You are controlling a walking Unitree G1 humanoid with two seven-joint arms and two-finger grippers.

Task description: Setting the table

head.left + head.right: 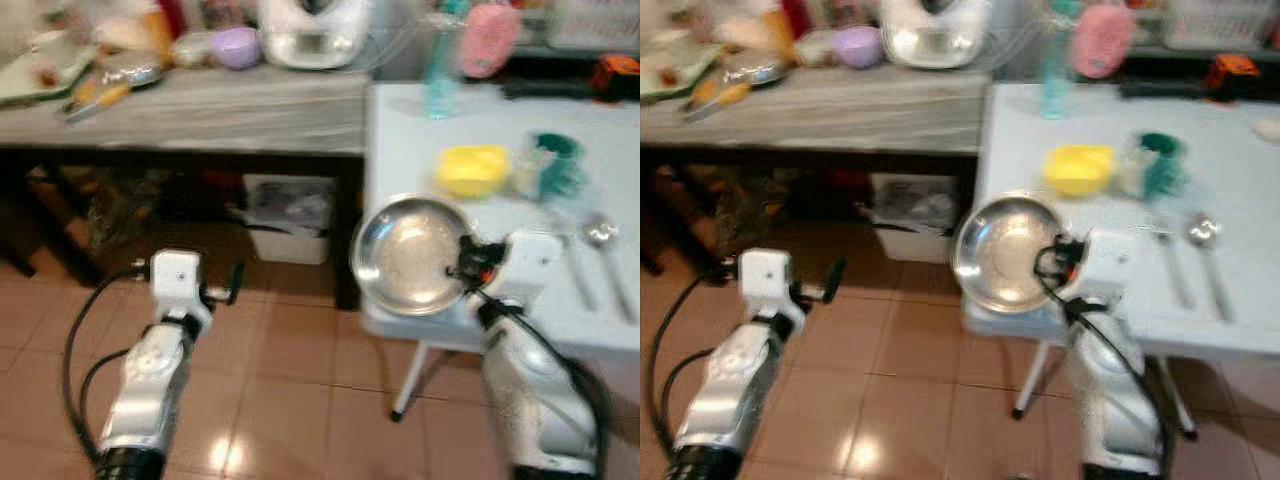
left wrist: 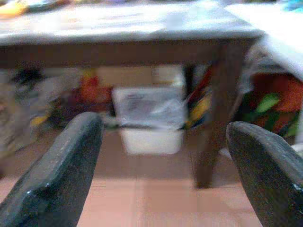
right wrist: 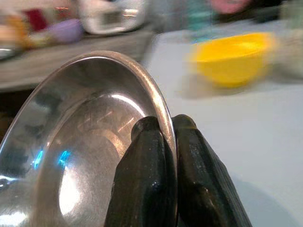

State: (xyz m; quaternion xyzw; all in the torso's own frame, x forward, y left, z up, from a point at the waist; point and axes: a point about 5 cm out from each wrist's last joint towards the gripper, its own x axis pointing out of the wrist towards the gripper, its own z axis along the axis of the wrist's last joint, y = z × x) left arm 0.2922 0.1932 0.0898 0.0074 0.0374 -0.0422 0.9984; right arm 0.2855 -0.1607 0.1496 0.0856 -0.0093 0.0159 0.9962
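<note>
A round steel plate (image 1: 410, 255) hangs tilted over the near left corner of the pale blue table (image 1: 480, 300). My right gripper (image 3: 164, 142) is shut on the plate's rim (image 3: 158, 101), one finger on each side. Farther back on the table sit a yellow bowl (image 1: 472, 168), a green cup (image 1: 553, 165) and a spoon (image 1: 603, 240). My left gripper (image 2: 163, 156) is open and holds nothing, at about table height over the tiled floor, facing under the wooden counter.
A grey-topped wooden counter (image 1: 200, 110) stands left of the table, crowded with a white appliance (image 1: 312, 32), a purple bowl (image 1: 236, 45) and food items. A white bin (image 1: 288, 218) sits under it. A blue bottle (image 1: 441, 70) and pink object (image 1: 488, 38) stand at the table's back.
</note>
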